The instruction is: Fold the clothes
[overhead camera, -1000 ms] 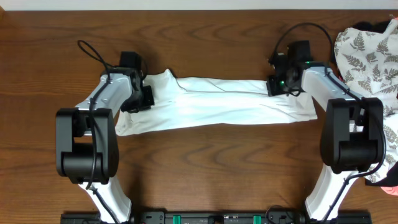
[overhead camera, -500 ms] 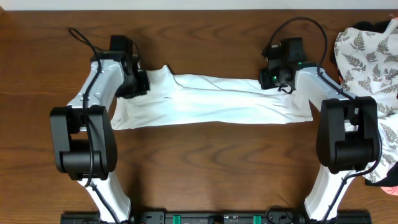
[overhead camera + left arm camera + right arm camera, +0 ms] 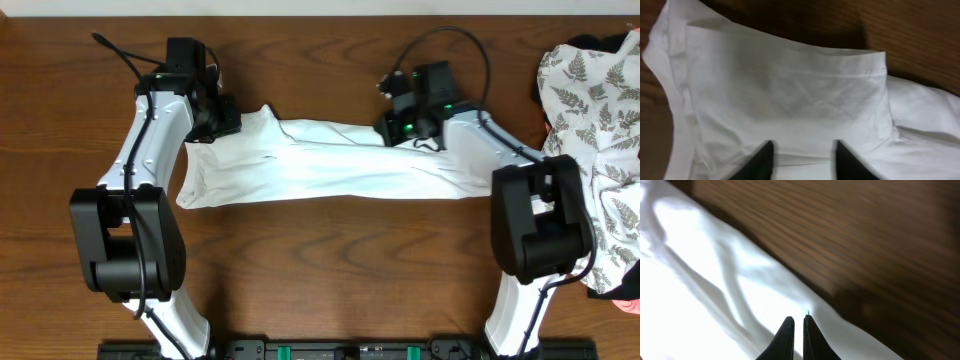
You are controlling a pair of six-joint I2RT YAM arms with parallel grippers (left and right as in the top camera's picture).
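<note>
The white T-shirt is lying stretched for folding, left gripper gaping above it, right gripper pinched shut.

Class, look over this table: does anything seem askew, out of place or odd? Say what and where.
The white T-shirt, a long folded strip, lies wrinkled and uneven, its left end flared. A fern-print cloth is heaped at the right edge of the table.

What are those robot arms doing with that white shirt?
They are folding it. The shirt lies stretched in a long band across the table. The left claw is open over one end. The right claw is shut at the shirt's far edge; whether it pinches cloth is unclear.
</note>
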